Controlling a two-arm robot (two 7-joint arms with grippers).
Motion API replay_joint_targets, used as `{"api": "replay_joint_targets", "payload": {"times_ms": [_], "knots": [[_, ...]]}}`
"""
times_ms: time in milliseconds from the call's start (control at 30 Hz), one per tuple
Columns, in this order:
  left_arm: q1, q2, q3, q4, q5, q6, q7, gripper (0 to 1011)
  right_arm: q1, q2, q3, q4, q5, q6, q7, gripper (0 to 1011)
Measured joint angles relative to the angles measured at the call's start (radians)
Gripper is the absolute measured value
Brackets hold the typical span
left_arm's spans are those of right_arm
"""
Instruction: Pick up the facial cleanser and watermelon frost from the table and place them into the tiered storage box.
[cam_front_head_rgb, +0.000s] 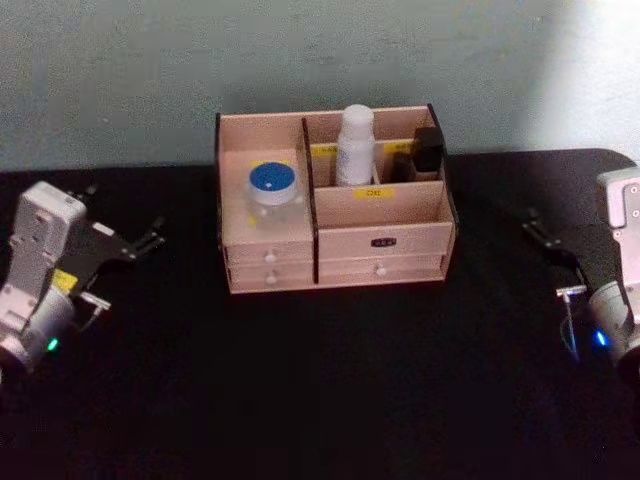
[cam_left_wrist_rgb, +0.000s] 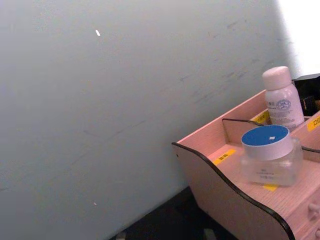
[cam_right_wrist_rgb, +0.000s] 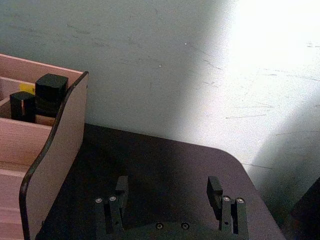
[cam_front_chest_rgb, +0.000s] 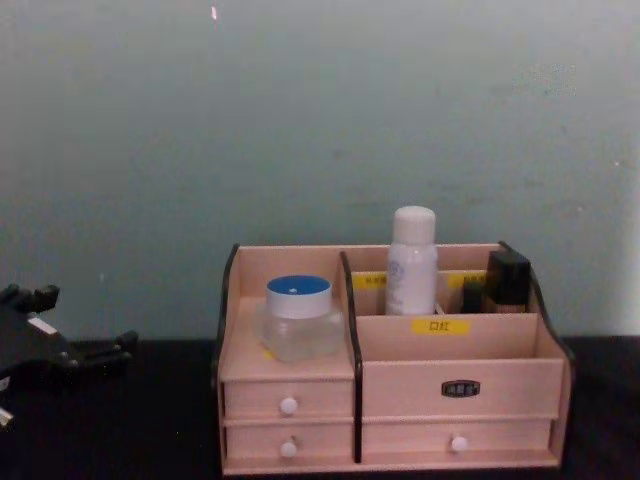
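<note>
The tiered storage box (cam_front_head_rgb: 380, 240) of light wood stands at the middle back of the black table. The facial cleanser (cam_front_head_rgb: 274, 190), a clear jar with a blue lid, sits in its left compartment (cam_front_chest_rgb: 298, 318). In a rear middle compartment the watermelon frost (cam_front_head_rgb: 355, 145), a small white bottle, stands upright (cam_front_chest_rgb: 411, 260). The left wrist view has the jar (cam_left_wrist_rgb: 270, 155) and the bottle (cam_left_wrist_rgb: 281, 100) inside the box (cam_left_wrist_rgb: 220, 200). My left gripper (cam_front_head_rgb: 125, 245) rests open at the far left, away from the box. At the far right my right gripper (cam_right_wrist_rgb: 167, 185) is open and holds nothing.
Two black blocks (cam_front_head_rgb: 428, 150) stand in the box's rear right compartment, also in the right wrist view (cam_right_wrist_rgb: 50, 95). A grey-green wall (cam_front_chest_rgb: 320, 120) rises directly behind the table. Bare black tabletop (cam_front_head_rgb: 320, 380) lies in front of the box and between the arms.
</note>
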Motion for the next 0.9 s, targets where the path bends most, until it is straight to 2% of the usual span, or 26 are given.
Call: {"api": "replay_joint_targets", "payload": {"times_ms": [900], "knots": [[0.000, 0.000, 0.000, 0.000, 0.000, 0.000, 0.000, 1001, -0.004, 0.005, -0.004, -0.009, -0.003, 0.001, -0.005, 1002]]}}
